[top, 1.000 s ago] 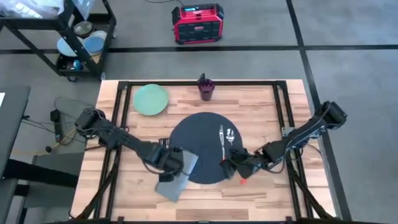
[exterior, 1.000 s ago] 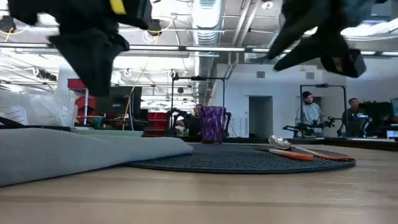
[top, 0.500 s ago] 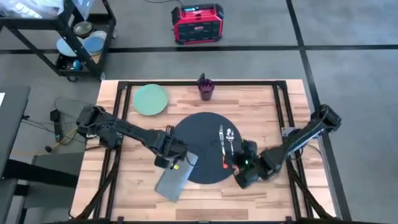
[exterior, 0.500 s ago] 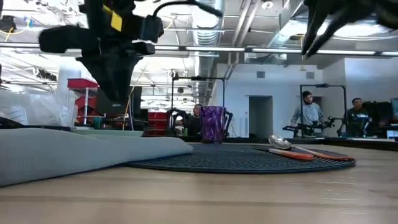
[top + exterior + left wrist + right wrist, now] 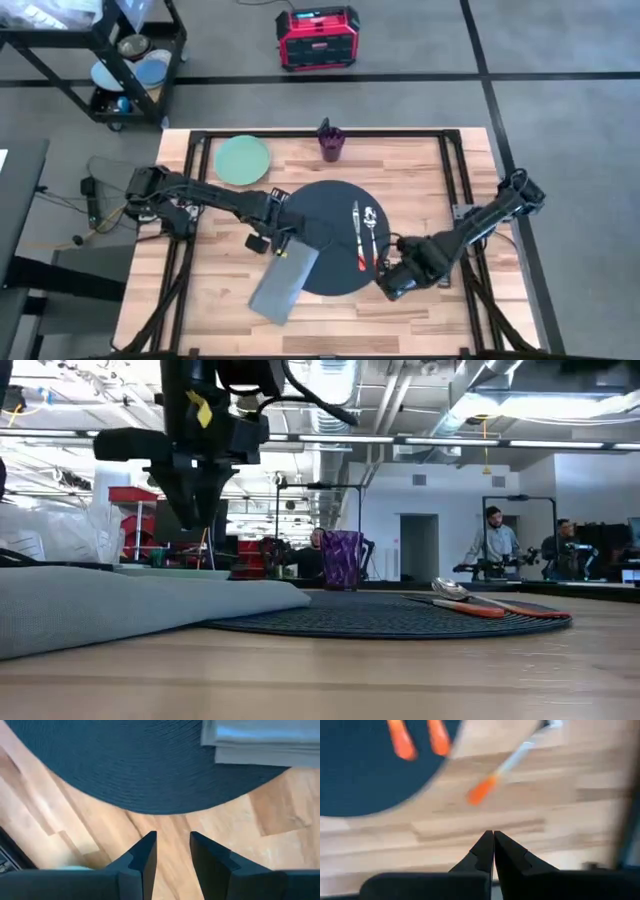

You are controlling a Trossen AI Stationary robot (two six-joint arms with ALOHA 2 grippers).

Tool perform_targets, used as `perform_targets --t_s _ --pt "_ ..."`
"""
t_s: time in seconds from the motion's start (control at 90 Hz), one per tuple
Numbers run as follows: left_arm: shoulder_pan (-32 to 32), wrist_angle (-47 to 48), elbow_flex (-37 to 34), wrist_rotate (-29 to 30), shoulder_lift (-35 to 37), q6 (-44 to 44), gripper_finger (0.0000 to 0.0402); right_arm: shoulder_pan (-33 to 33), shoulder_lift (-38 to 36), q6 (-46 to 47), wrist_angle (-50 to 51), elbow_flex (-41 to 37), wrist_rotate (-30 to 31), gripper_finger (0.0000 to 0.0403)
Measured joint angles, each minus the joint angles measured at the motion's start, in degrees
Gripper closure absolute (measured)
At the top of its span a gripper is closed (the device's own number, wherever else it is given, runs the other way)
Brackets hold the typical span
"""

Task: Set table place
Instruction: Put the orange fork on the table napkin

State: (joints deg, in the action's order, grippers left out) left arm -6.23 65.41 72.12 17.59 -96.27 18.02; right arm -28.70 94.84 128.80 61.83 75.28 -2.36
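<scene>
Grey napkin is being left overlapping the round mat, risking a snag by the slightly parted left gripper, while the right gripper is being kept pressed together.

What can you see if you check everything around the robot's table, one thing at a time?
Surface: the table is light wood planks with a black rail frame.
Job's things: the place, a round dark mat, holds two orange-handled utensils; a third utensil lies off it. The napkin overlaps its edge. The plate and purple cup stand apart.
Clutter: nothing seen.
Grippers: left gripper open, empty, above the mat's edge; right gripper shut, empty, beside the mat.
Cables: cables left of the table.
Surroundings: cart, red box, people far behind.
</scene>
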Motion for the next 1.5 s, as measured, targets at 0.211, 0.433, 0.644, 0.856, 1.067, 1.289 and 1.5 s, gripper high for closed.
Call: perform_targets --t_s 0.211,0.433,0.644,0.856,1.067,1.289,1.5 --pt "1.75 1.57 -0.02 -2.03 0.95 2.01 0.0299 3.09 -1.0 0.12 -18.2 -11.31 0.64 0.0403" --pt "3.74 -2.47 -4.98 -2.87 6.56 2.53 0.0299 1.37 -6.69 -0.76 -17.06 -16.14 1.23 0.0403" --pt "5.83 -8.59 -12.23 -4.86 13.26 3.39 0.0299 -0.79 -11.99 -11.43 -11.94 -16.15 7.9 0.0403" --pt "5.62 -14.64 -15.35 -7.58 17.86 4.01 0.0299 -1.39 -13.96 -43.52 -6.04 -16.11 -3.95 0.0403" --pt "5.48 -15.45 -15.39 -7.92 18.45 -4.06 0.0299 1.04 -13.92 -77.17 1.12 -16.17 -9.48 0.0385" --pt "5.48 -17.45 -15.39 -7.9 18.45 -15.37 0.0299 3.46 -13.96 -89.74 7.99 -18.92 -9.51 0.0311" --pt "5.32 -18.9 -15.39 -7.9 18.43 -21.25 0.0299 3.43 -13.92 -90.03 0.97 -24.95 -10.48 0.0244"
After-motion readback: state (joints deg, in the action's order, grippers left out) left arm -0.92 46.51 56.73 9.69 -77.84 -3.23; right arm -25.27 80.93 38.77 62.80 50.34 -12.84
